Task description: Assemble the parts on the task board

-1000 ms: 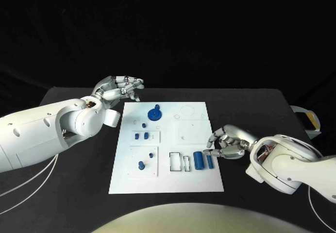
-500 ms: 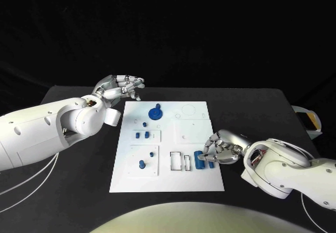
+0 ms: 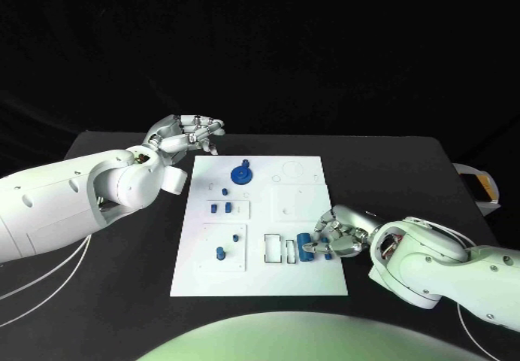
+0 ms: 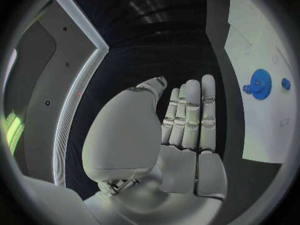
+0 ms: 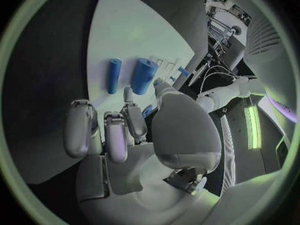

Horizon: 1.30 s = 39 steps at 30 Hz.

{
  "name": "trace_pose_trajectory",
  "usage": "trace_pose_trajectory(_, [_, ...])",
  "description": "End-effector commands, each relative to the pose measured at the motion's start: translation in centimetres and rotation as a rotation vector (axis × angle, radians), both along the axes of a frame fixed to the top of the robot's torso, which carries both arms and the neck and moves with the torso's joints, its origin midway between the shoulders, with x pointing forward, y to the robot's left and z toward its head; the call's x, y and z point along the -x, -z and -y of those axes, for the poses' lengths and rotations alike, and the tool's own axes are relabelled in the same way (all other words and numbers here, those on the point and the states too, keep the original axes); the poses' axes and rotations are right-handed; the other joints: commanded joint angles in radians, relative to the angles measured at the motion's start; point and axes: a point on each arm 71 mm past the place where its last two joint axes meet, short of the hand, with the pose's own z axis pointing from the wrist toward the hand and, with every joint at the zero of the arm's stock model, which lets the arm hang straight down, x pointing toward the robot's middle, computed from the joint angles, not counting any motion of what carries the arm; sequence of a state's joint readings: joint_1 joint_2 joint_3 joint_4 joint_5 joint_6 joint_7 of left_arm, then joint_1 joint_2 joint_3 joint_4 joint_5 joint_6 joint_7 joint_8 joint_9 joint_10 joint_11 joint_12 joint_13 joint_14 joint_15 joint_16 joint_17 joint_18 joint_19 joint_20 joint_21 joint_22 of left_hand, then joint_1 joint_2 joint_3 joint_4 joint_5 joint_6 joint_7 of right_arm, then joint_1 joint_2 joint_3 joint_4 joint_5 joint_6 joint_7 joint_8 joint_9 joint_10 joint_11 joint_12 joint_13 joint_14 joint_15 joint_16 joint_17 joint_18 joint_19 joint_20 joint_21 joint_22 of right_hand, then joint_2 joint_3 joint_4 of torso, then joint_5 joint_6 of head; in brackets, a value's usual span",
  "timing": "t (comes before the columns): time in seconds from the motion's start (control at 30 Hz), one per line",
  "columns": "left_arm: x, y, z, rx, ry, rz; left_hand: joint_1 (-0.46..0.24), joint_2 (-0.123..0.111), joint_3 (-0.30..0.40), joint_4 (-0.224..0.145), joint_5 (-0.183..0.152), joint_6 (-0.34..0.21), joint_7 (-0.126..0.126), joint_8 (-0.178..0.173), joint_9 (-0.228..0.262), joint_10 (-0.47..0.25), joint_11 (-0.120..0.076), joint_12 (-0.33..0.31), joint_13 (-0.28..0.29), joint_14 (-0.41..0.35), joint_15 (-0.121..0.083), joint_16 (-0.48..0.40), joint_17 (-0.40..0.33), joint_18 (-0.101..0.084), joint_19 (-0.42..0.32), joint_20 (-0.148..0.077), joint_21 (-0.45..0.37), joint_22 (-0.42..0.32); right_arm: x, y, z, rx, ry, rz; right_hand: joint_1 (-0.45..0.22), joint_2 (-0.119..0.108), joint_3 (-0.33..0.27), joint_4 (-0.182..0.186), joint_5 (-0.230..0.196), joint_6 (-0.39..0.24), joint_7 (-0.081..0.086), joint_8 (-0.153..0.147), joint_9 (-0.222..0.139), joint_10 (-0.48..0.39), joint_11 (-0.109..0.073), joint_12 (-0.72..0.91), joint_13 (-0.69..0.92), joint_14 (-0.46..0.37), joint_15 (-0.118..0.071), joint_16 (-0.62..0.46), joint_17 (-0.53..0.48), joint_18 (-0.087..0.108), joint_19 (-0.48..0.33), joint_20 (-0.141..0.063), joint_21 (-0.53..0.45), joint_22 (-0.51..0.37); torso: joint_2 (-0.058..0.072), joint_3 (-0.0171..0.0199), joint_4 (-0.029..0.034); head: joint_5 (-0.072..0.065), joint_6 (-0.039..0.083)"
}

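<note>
Blue cylinders (image 3: 313,247) lie lengthwise along task board (image 3: 292,282); right hand (image 3: 345,235) over them, grasp unclear.

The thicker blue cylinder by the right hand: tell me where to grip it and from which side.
Probably pinch the thicker blue cylinder across its round sides at mid-length, coming from above. It lies flat on the task board, so its ends give little purchase, and the thinner blue cylinder lies close alongside. The right hand is already over it.

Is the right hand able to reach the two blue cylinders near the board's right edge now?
Probably yes: the right hand hovers right beside the two blue cylinders, fingers nearly closed, nothing between them in the right wrist view.
</note>
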<state>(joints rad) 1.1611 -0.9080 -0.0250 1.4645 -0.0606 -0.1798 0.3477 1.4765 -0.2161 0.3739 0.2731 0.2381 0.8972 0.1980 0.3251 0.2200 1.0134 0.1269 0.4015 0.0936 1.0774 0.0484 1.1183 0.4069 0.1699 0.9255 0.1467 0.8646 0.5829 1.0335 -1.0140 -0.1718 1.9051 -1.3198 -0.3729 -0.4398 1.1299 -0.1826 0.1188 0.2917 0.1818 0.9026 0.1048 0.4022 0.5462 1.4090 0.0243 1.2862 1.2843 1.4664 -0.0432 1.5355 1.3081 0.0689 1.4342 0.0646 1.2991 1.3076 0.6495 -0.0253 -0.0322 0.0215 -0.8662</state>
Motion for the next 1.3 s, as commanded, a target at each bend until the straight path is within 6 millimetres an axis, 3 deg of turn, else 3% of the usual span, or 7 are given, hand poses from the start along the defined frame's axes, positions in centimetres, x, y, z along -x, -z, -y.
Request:
trace_pose_trajectory(0.03, [0.1,-0.1,0.2,0.011,0.021,0.003,0.001,0.002,-0.004,0.001,0.001,-0.008,-0.002,-0.005,0.0,-0.005,-0.001,-0.005,0.001,-0.001,0.005,-0.003,0.001,0.013,0.004,0.004,-0.007,-0.001,0.0,0.3,-0.1,0.049,-0.016,0.006,-0.007,0.005,-0.01,0.0,-0.006,-0.001,-0.003,0.006,0.002,0.005,-0.001,-0.005,0.002,0.076,0.0,0.005,0.108,-0.006,0.007,0.001,0.0,0.116,0.0,0.0003,-0.0008,0.002,-0.001])
trace_pose_trajectory(0.47, [0.2,-0.1,0.1,0.01,0.026,-0.003,-0.001,0.003,-0.005,0.003,0.001,-0.008,-0.002,-0.005,0.0,-0.006,0.0,-0.005,0.002,-0.001,0.006,-0.003,0.001,0.013,0.004,0.004,-0.007,-0.002,-0.1,1.3,-1.2,0.073,-0.019,-0.004,-0.003,0.014,-0.021,-0.001,-0.004,0.001,-0.004,0.008,0.003,0.004,-0.002,-0.007,0.002,0.075,0.0,0.003,0.103,-0.006,0.006,0.001,-0.004,0.115,0.0,0.0005,0.001,-0.002,-0.006])
trace_pose_trajectory(0.8, [0.2,-0.1,0.1,0.01,0.028,-0.006,-0.001,0.003,-0.005,0.003,0.001,-0.008,-0.002,-0.005,0.0,-0.006,0.0,-0.005,0.002,-0.001,0.006,-0.003,0.001,0.013,0.004,0.004,-0.007,-0.002,0.2,1.6,-1.9,0.065,-0.026,-0.009,0.017,0.029,-0.044,-0.002,0.021,0.009,-0.008,0.017,0.008,0.009,-0.005,-0.002,0.012,0.076,-0.002,0.003,0.106,-0.006,0.006,-0.001,-0.004,0.117,-0.001,0.0002,-0.0009,0.0,-0.006])
trace_pose_trajectory(0.97, [0.3,-0.1,0.1,0.01,0.029,-0.006,-0.001,0.003,-0.005,0.003,0.001,-0.008,-0.002,-0.005,0.0,-0.006,0.0,-0.005,0.002,-0.001,0.006,-0.003,0.001,0.013,0.004,0.004,-0.007,-0.002,0.3,1.7,-2.0,0.07,-0.031,-0.017,0.042,0.038,-0.056,-0.004,0.049,0.01,-0.009,0.022,0.011,0.01,-0.007,-0.002,0.017,0.076,-0.004,0.003,0.109,-0.006,0.006,-0.002,-0.006,0.117,0.0,-0.0002,-0.0006,-0.001,-0.006])
trace_pose_trajectory(1.2, [0.3,-0.1,0.1,0.01,0.029,-0.008,-0.001,0.003,-0.005,0.003,0.001,-0.008,-0.002,-0.005,0.0,-0.006,0.0,-0.005,0.002,-0.001,0.006,-0.003,0.001,0.013,0.004,0.004,-0.007,-0.002,0.2,1.8,-1.9,0.083,-0.031,-0.023,0.157,0.062,-0.019,-0.024,0.072,0.012,-0.011,0.019,0.009,0.01,-0.009,-0.007,0.023,0.077,-0.007,0.003,0.112,-0.006,0.007,-0.005,-0.008,0.12,-0.001,-0.0003,0.0001,-0.001,-0.006])
trace_pose_trajectory(1.3, [0.3,-0.1,0.1,0.01,0.03,-0.008,-0.002,0.004,-0.007,0.004,0.001,-0.008,-0.002,-0.004,0.0,-0.006,-0.001,-0.005,0.002,-0.002,0.006,-0.003,0.002,0.013,0.004,0.005,-0.008,-0.002,0.2,1.8,-1.8,0.089,-0.03,-0.027,0.186,0.056,0.008,-0.025,0.141,0.017,-0.012,0.014,0.003,0.01,-0.011,-0.009,0.025,0.077,-0.008,0.003,0.112,-0.006,0.008,-0.006,-0.01,0.121,-0.001,-0.0008,0.0004,-0.002,-0.006])
